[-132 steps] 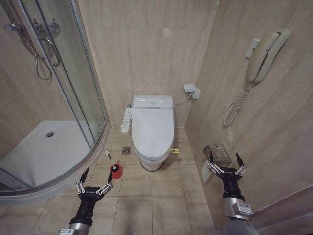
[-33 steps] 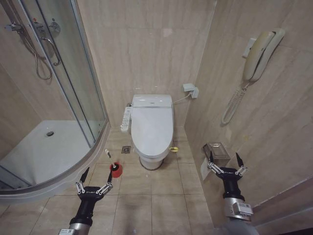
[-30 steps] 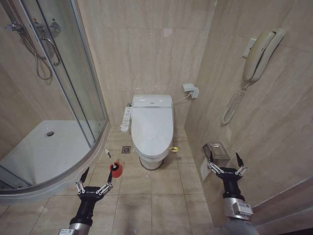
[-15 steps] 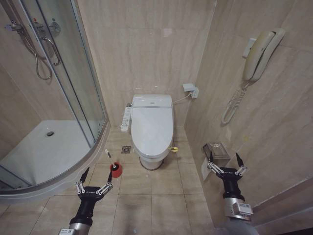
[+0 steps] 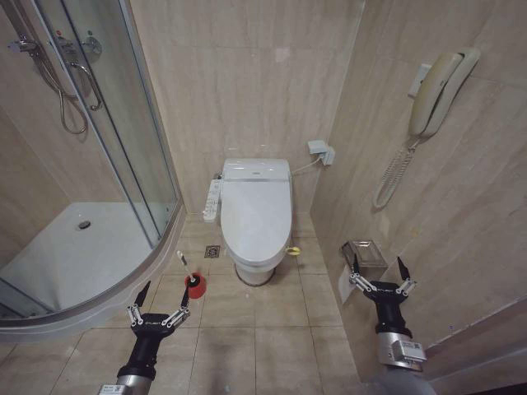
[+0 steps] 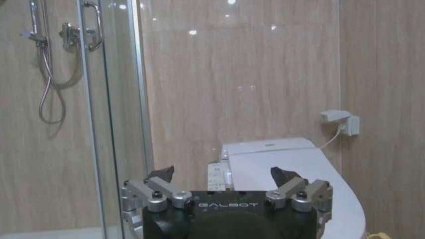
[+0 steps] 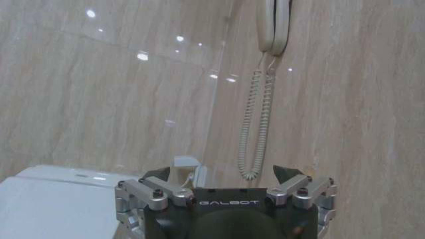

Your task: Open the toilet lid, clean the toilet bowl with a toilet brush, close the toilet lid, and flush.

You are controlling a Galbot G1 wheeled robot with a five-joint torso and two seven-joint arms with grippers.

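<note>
- Left gripper (image 5: 158, 307) hovers well above the floor tiles with its fingers spread apart and nothing between them.
- Right gripper (image 5: 378, 275) hangs beside the right-hand wall, fingers likewise apart and empty.
- Toilet brush stands in its red holder on the floor, between the shower tray (image 5: 74, 259) and the toilet bowl (image 5: 255, 271).
- Toilet lid (image 5: 256, 216) lies shut.
</note>
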